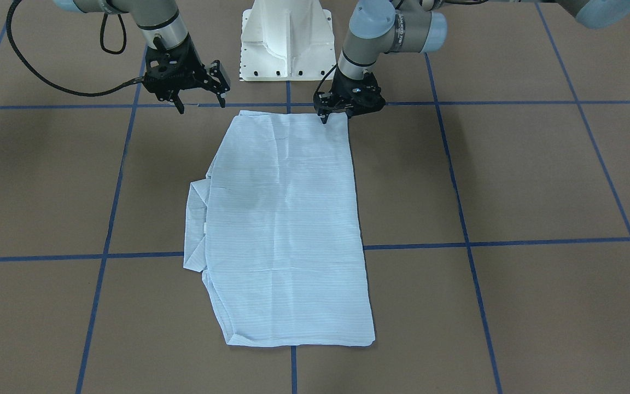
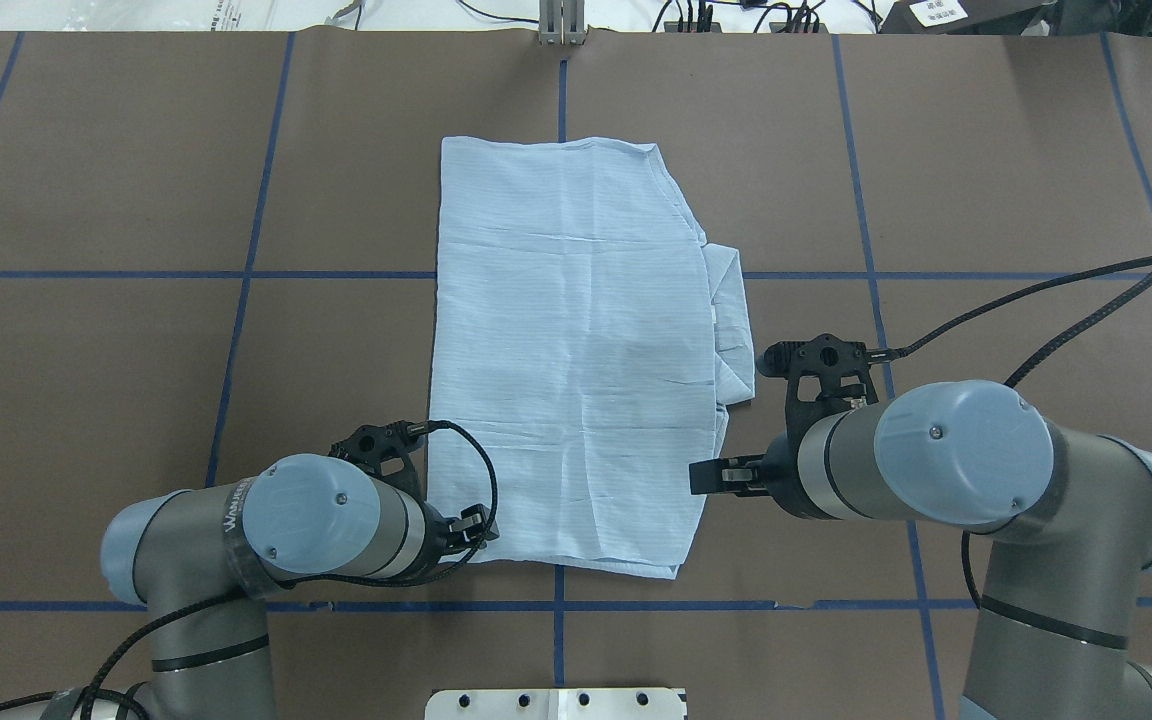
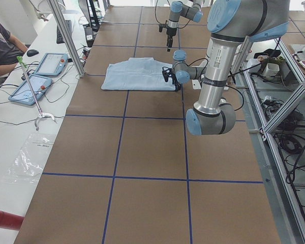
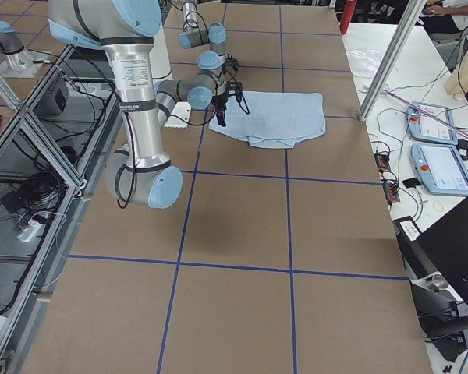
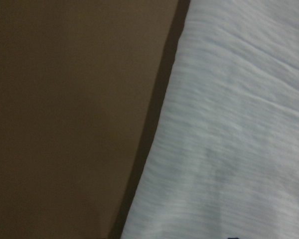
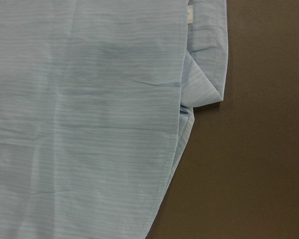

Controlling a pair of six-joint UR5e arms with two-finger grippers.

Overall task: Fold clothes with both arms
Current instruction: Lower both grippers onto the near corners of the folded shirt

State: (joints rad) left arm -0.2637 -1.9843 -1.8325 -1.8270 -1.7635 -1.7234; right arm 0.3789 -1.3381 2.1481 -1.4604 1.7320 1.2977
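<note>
Only illegible lettering on left arm [image 2: 236,517]; right pincer [image 1: 201,104] spread near shirt [image 1: 287,230]; left pincer [image 1: 335,116] grip indiscernible.

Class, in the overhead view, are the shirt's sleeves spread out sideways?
No, the shirt lies folded into a narrow rectangle, no sleeve sticking out.

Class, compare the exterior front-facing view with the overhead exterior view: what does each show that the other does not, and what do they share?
Front-facing only: the right gripper plainly has its fingers spread, just off the shirt; the left gripper sits low at the shirt's corner. Overhead only: cables beyond the table's far edge. Both: the folded shirt, a flap sticking out on the robot's right, and the blue tape grid.
</note>
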